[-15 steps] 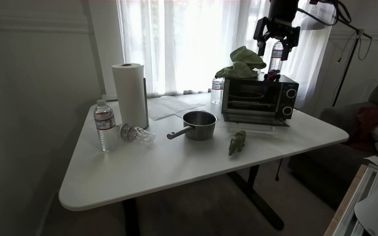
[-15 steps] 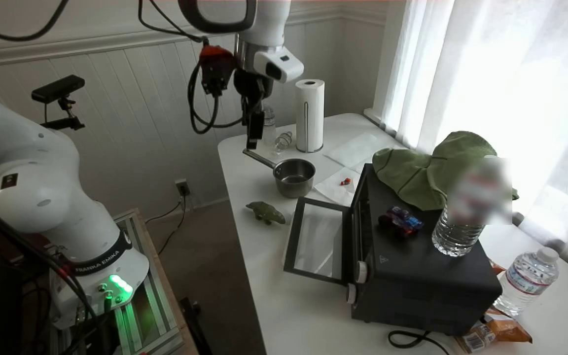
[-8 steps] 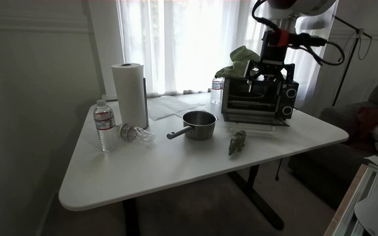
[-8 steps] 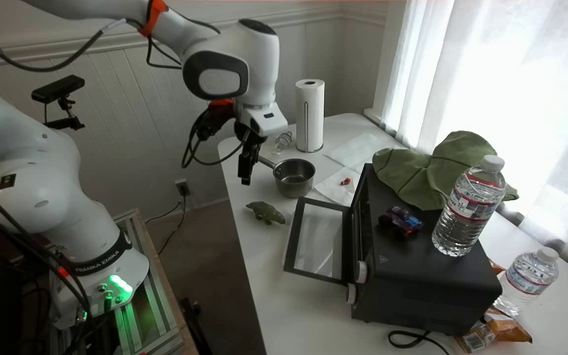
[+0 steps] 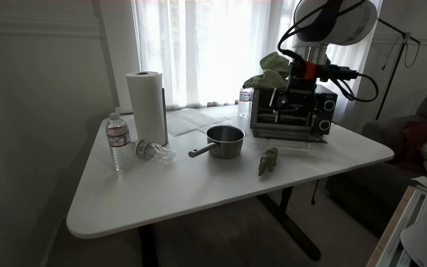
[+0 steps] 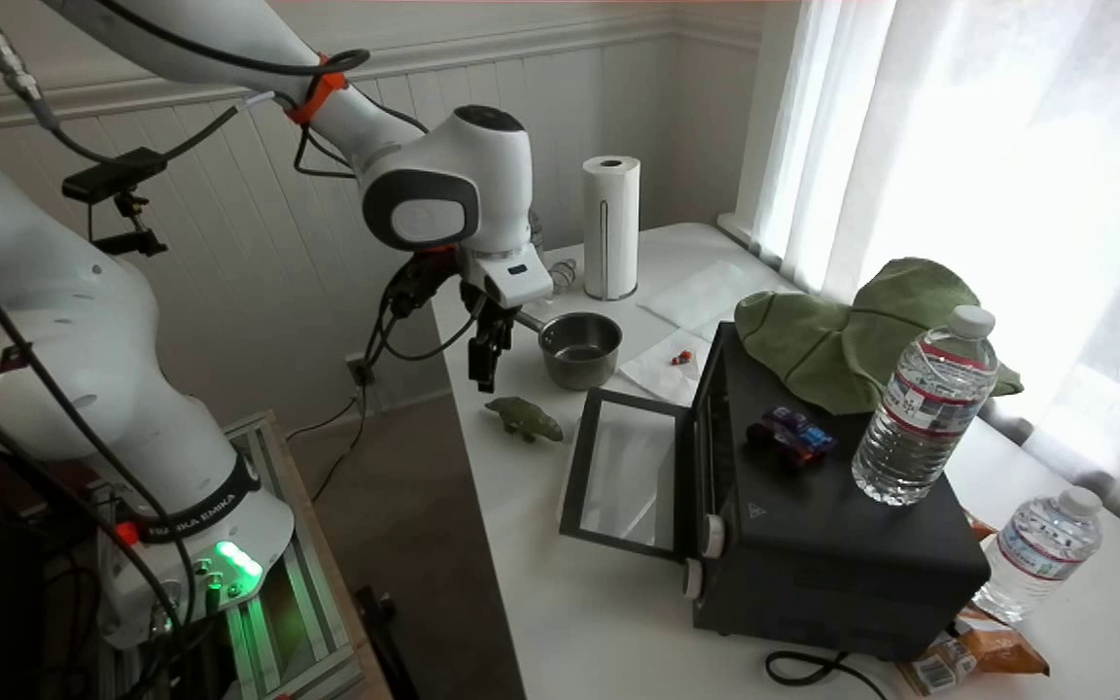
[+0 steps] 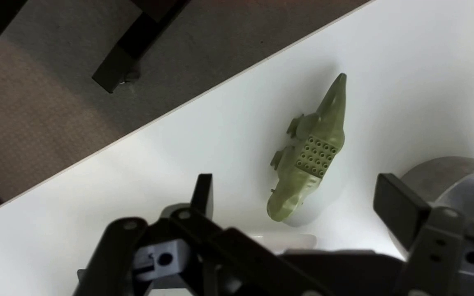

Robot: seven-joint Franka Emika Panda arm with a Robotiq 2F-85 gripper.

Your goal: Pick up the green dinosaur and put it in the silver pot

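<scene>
In an exterior view, the gripper hangs lower than before. In an exterior view, it is nearer the green dinosaur, unmoved on the table near the silver pot. In the wrist view, the gripper's fingers stand wide apart.

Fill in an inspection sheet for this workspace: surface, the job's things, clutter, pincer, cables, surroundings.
Surface: white table, paper sheets lying on it.
Silver pot: upright on the table; nothing seen inside.
Green dinosaur: standing near the table's edge, apart from the pot.
Clutter: toaster oven with its door lowered, bearing green fabric, a toy truck and a water bottle; beside it an orange packet; also a paper towel roll, a standing bottle and a lying bottle.
Pincer: open, holding nothing, above the table.
Cables: black cord on the table by the oven; arm cable looping beside the pincer.
Surroundings: bright sheer curtain, dark sofa.
</scene>
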